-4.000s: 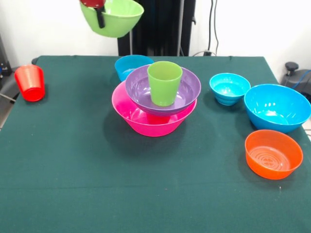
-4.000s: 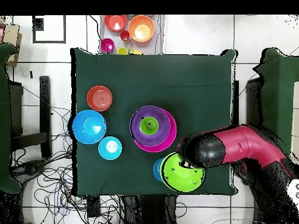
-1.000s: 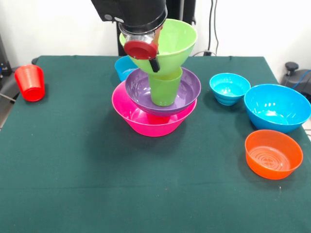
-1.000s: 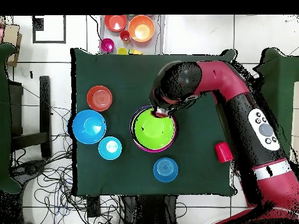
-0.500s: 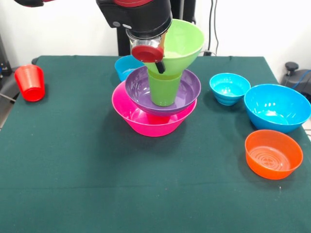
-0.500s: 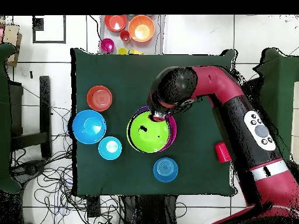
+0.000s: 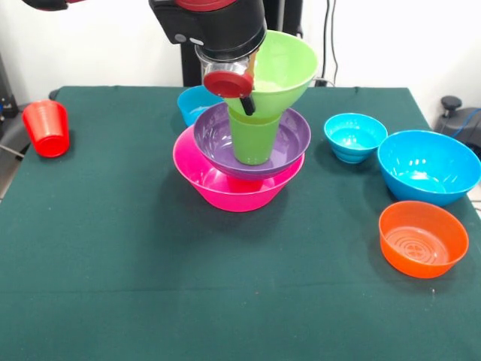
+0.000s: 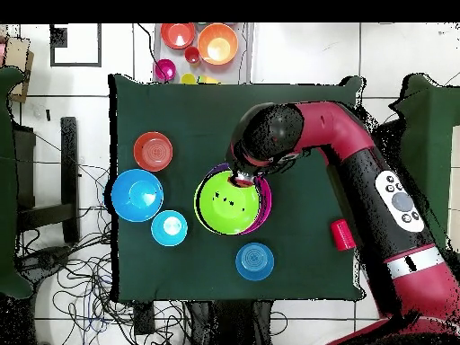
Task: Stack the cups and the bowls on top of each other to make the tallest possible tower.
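Observation:
The tower stands mid-table: a wide hot pink bowl (image 7: 234, 188) holds a purple bowl (image 7: 216, 135), and a lime green cup (image 7: 253, 139) stands upright in that. My gripper (image 7: 245, 96) is shut on the rim of the lime green bowl (image 7: 284, 64), which sits tilted on the cup's mouth. From overhead the lime green bowl (image 8: 229, 204) hides the cup, with my gripper (image 8: 241, 178) at its rim. A red-orange cup (image 7: 46, 128) stands at the table's left edge. From overhead that cup looks crimson-pink.
A small cyan bowl (image 7: 355, 136), a large blue bowl (image 7: 428, 165) and an orange bowl (image 7: 422, 238) sit to the right. A second small cyan bowl (image 7: 192, 101) is behind the tower. Overhead, spare dishes (image 8: 199, 43) lie beyond the table's far edge.
The lime green bowl has come from high above the table's robot side onto the green cup. In the last second it shifted slightly sideways and tilted.

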Tool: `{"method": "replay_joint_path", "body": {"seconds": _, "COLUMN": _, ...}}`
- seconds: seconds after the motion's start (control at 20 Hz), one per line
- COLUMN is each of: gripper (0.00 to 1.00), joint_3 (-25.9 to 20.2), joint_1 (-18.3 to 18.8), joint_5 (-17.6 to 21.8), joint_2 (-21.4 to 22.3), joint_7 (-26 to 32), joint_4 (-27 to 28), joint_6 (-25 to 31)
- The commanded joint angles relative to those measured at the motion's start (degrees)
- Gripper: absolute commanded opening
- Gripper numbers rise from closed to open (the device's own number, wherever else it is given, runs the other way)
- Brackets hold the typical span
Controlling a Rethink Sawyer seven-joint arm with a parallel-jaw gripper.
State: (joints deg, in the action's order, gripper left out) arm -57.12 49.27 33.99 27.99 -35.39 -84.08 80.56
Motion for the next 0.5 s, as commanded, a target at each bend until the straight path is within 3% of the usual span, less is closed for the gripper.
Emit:
{"method": "replay_joint_path", "body": {"seconds": 0.05, "gripper": 0.00, "joint_3": 2.2, "joint_1": -1.2, "joint_5": 3.7, "joint_2": 0.8, "joint_7": 9.6, "joint_4": 1.5, "joint_6": -0.6}}
{"method": "replay_joint_path", "body": {"seconds": 0.5, "gripper": 0.00, "joint_3": 2.6, "joint_1": -1.5, "joint_5": 4.7, "joint_2": 0.1, "joint_7": 11.5, "joint_4": 4.2, "joint_6": 0.3}}
